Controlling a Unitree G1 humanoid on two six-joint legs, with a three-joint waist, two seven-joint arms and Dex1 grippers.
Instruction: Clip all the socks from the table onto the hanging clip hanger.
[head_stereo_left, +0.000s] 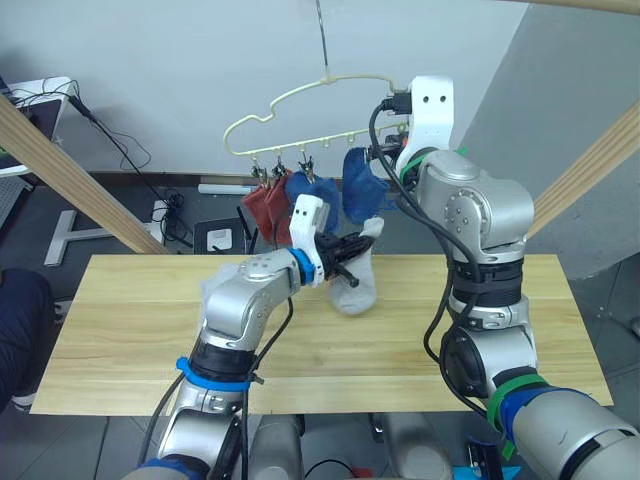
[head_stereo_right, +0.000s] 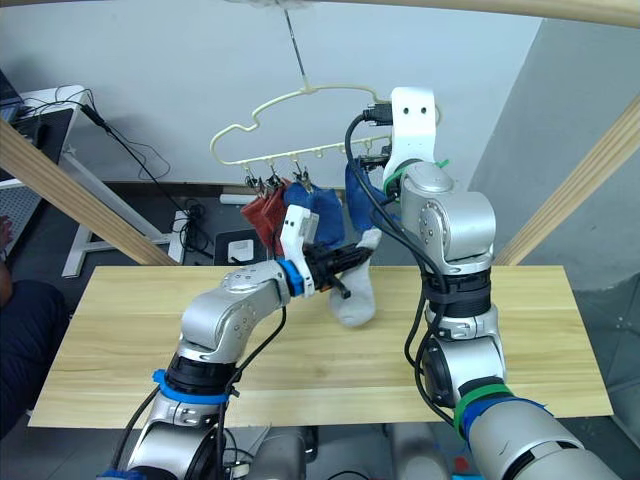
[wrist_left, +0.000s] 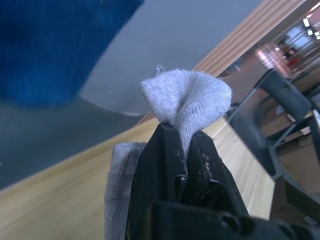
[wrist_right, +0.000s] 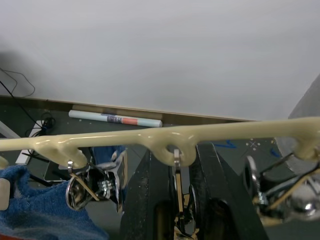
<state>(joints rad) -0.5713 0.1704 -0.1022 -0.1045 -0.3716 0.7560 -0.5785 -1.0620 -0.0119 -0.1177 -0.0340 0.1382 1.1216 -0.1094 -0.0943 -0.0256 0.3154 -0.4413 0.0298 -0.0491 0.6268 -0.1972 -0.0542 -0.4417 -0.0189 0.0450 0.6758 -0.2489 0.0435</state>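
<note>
The pale yellow clip hanger hangs behind the table. Two rust red socks and two blue socks dangle from its clips. My left gripper is shut on the cuff of a light grey sock, held just above the tabletop under the hanger; the left wrist view shows the fabric pinched between the fingers. My right gripper is raised to the hanger bar, its fingers closed on either side of a metal clip. A pale grey patch lies behind my left forearm.
Slanted wooden beams cross at the left and right. Cables and a white stand sit on the floor behind the table. A person's dark-clothed leg is at the table's left end.
</note>
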